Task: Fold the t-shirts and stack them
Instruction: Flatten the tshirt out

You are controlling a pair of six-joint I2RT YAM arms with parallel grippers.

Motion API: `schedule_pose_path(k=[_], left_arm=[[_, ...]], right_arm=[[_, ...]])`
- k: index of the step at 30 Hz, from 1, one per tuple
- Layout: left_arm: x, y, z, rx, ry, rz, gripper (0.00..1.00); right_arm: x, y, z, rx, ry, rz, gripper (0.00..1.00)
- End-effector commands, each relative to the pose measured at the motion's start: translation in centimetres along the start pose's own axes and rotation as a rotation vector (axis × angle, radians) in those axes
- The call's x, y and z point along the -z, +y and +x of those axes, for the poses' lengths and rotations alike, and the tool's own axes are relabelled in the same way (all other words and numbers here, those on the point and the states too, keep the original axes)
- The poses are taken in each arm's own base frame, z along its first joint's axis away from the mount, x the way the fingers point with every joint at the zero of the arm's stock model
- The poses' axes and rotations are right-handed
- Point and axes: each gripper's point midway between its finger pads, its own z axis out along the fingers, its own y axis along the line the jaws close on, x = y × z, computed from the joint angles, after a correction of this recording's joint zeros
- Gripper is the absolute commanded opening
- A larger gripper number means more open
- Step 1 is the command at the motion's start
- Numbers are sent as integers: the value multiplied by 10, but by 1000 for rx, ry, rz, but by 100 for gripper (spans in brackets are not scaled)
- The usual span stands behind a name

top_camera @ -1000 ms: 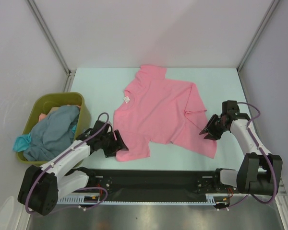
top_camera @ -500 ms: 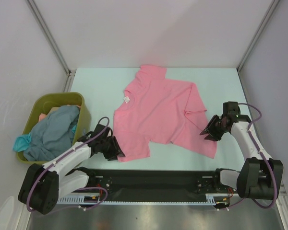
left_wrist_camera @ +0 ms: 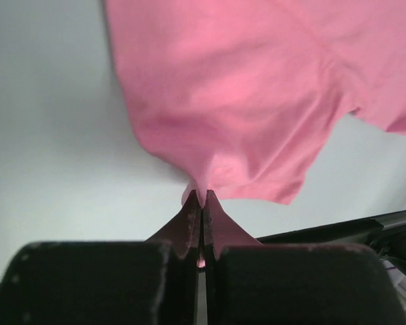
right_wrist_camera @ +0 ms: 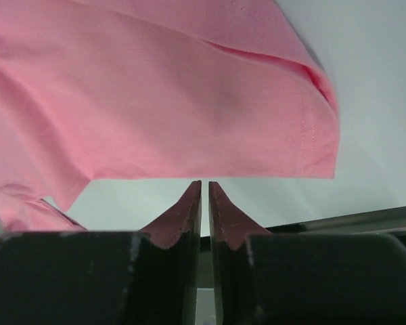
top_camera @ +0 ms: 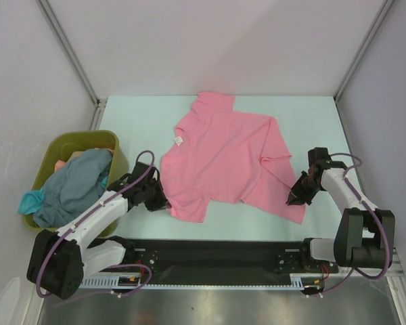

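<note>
Bubblegum-pink soft cloth short-sleeved t-shirt (top_camera: 220,159), spread flat on pale table (top_camera: 132,125). Left gripper (left_wrist_camera: 201,198) clamped on its near-left corner. Right gripper (right_wrist_camera: 201,184) nearly closed at near-right hem, grip unclear.

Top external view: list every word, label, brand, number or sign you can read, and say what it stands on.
White tag at the neck of the pink t-shirt: too small to read.
Olive bin: no text shows.
Nothing else readable in any view.
</note>
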Motion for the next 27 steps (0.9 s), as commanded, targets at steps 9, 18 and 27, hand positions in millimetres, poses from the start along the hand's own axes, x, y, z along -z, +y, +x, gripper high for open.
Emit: schedule_pose_path(k=[9, 18, 27], left_arm=[[23, -32, -39, -144, -116, 71, 0], [40, -21, -56, -107, -181, 44, 0], [39, -26, -56, -91, -173, 82, 0]], right_arm=[[-59, 53, -17, 186, 6, 63, 27], [-80, 130, -21, 298, 28, 15, 31], [-22, 81, -12, 239, -10, 31, 53]])
